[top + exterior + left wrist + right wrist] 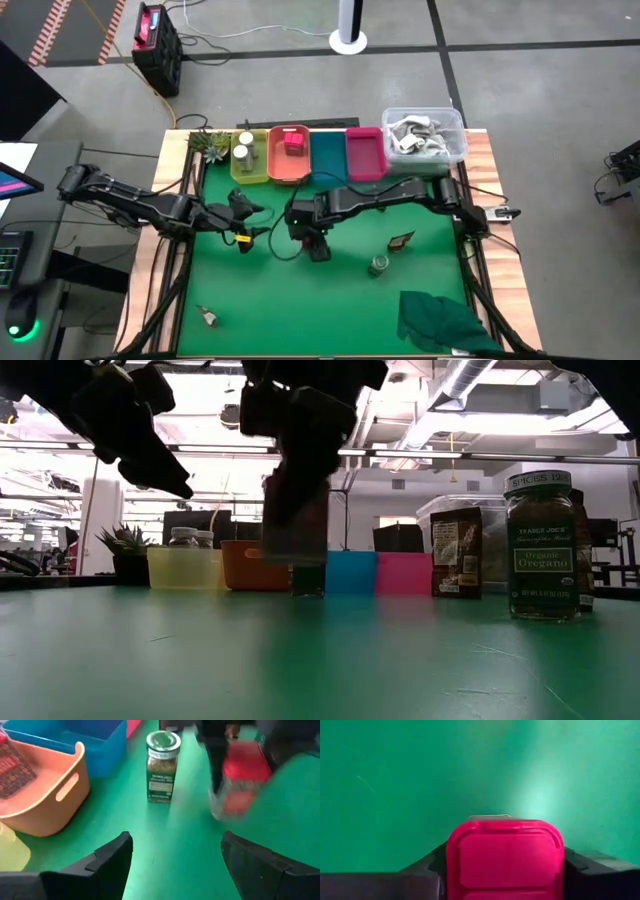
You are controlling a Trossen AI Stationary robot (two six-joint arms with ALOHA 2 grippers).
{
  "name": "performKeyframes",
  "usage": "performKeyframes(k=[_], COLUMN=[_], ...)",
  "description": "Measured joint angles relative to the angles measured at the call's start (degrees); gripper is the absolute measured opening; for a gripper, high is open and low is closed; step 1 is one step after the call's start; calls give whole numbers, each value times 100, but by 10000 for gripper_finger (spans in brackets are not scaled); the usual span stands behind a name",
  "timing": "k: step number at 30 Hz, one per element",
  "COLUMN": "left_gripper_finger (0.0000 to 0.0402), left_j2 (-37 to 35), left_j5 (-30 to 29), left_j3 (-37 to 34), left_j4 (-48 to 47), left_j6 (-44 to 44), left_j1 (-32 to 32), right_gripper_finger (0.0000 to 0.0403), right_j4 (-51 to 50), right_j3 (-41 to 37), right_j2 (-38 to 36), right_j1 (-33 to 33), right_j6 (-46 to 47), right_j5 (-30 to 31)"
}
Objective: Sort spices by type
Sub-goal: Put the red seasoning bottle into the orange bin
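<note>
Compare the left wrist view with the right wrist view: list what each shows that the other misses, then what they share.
Only the left wrist view: the green-lidded jar standing upright on the mat, the orange tray, the blue tray, and the left end effector, open and empty.

Only the right wrist view: the red lid seen close, filling the space between the right end effector's fingers.

Both: the green mat and the red-lidded container held by the right end effector.
</note>
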Motion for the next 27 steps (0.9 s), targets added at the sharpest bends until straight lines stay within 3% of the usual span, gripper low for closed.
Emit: performKeyframes(k=[14, 22, 27], left_gripper_finger=[291, 291, 291], left_j2=[-18, 249, 482], left_j5=[159, 397, 277], left_j3=[0, 0, 0], left_j4=[31, 875, 1039], left_j6=[10, 360, 417], left_j1=[3, -51, -50], right_gripper_finger=[265, 266, 266], right_j4=[101, 49, 127], right_j3=[6, 13, 17], right_j2=[67, -370, -195], right_j1=[38, 52, 54], right_j6=[107, 98, 6], right_j5=[25, 36, 49])
